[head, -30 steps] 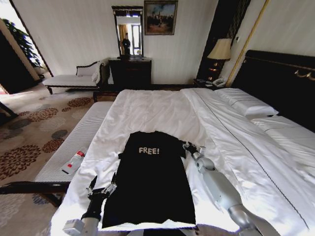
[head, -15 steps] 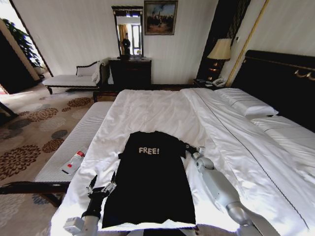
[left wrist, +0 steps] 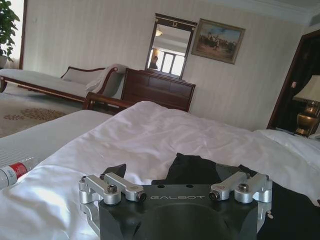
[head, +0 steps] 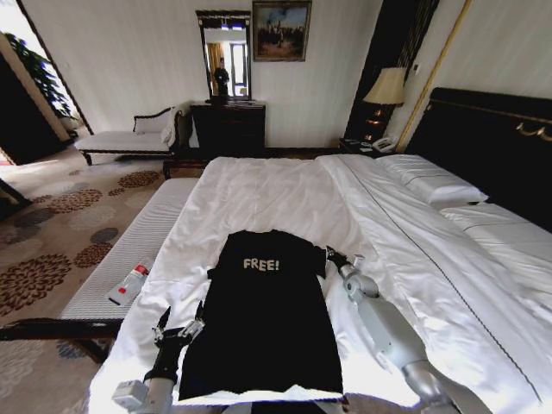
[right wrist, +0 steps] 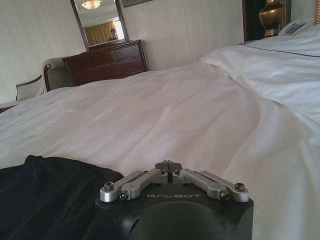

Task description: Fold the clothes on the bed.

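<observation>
The black T-shirt (head: 263,319) with white "FREE!" lettering lies spread out flat on the white bed (head: 276,190), collar away from me. It also shows as dark cloth (left wrist: 200,170) in the left wrist view and as a dark patch (right wrist: 50,200) in the right wrist view. My left gripper (head: 179,323) (left wrist: 175,184) is held open above the duvet at the shirt's lower left edge. My right gripper (head: 330,254) (right wrist: 168,165) is shut beside the shirt's right shoulder, its tips over white duvet with nothing seen between them.
A white-cushioned bench (head: 129,250) runs along the bed's left side with a red-and-white bottle (head: 129,283) on it. Pillows (head: 435,181) and the dark headboard (head: 492,138) are to the right. A dresser (head: 228,129) and a chaise (head: 129,138) stand by the far wall.
My right arm has shifted slightly to the right beside the shirt's shoulder. The left arm and the shirt have not moved.
</observation>
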Tool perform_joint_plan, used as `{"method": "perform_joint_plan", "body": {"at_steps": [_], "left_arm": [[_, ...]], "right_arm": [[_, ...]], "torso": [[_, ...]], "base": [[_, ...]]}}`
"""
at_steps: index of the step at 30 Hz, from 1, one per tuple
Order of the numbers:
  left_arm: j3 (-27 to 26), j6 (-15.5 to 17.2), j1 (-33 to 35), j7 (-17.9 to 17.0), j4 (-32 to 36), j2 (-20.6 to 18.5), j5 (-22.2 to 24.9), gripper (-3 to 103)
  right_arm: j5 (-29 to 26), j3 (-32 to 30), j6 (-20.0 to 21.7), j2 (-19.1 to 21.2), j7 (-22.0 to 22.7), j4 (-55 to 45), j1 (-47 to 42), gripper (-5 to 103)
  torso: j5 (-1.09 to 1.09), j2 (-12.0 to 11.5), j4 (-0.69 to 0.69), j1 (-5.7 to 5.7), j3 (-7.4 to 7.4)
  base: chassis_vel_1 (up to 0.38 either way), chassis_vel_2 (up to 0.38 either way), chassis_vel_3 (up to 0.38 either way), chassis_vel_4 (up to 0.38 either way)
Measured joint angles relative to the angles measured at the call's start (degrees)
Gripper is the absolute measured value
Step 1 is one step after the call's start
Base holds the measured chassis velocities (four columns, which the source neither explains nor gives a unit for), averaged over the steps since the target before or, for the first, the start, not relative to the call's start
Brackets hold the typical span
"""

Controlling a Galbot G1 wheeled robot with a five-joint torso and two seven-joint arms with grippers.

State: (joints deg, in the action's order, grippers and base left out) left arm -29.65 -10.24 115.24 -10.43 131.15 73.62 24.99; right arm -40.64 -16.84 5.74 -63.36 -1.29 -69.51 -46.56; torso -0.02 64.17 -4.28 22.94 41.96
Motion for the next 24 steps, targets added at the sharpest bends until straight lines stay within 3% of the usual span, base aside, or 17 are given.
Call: {"method": "perform_joint_plan", "body": {"at_steps": [7, 10, 13, 15, 18, 21, 24], "left_arm": [[0.0, 0.0, 0.4, 0.0, 0.1, 0.2, -0.1, 100], [-0.4, 0.0, 0.9, 0.0, 0.6, 0.4, -0.2, 100], [-0.7, 0.0, 1.2, 0.0, 0.8, 0.4, -0.2, 100], [-0.8, 0.0, 1.4, 0.0, 0.9, 0.4, -0.2, 100], [-0.8, 0.0, 1.4, 0.0, 1.0, 0.4, -0.2, 100], [-0.8, 0.0, 1.4, 0.0, 1.0, 0.5, -0.2, 100], [-0.8, -0.1, 1.3, 0.0, 1.0, 0.5, -0.2, 100]], "right_arm": [[-1.5, -0.1, 2.3, 0.5, -0.3, -0.2, -0.9, -1], [-6.0, 0.0, 4.2, 0.0, -0.4, 1.5, -0.1, 15], [-9.3, 0.0, 5.5, -0.4, -0.7, 2.3, 0.7, 20], [-12.2, -0.1, 6.2, -0.8, -0.8, 3.2, 1.5, 31], [-14.5, -0.2, 6.9, -1.4, -0.8, 3.8, 1.9, 36], [-16.8, -0.4, 8.1, -2.3, -0.9, 4.7, 2.4, 52], [-17.0, -0.4, 8.8, -2.4, -1.0, 4.8, 2.5, 58]], "torso": [[0.01, 0.0, 0.02, 0.0, 0.0], [0.01, 0.0, 0.02, 0.0, 0.0], [0.01, 0.0, 0.02, 0.0, 0.0], [0.0, 0.0, 0.02, 0.0, 0.0], [0.01, 0.0, 0.02, 0.0, 0.0], [0.0, 0.0, 0.02, 0.0, 0.0], [0.0, 0.0, 0.02, 0.0, 0.0]], "base": [[0.0, 0.0, 0.0, 0.0], [0.0, 0.0, 0.0, 0.0], [0.0, 0.0, 0.0, 0.0], [0.0, 0.0, 0.0, 0.0], [0.0, 0.0, 0.0, 0.0], [0.0, 0.0, 0.0, 0.0], [0.0, 0.0, 0.0, 0.0]]}}
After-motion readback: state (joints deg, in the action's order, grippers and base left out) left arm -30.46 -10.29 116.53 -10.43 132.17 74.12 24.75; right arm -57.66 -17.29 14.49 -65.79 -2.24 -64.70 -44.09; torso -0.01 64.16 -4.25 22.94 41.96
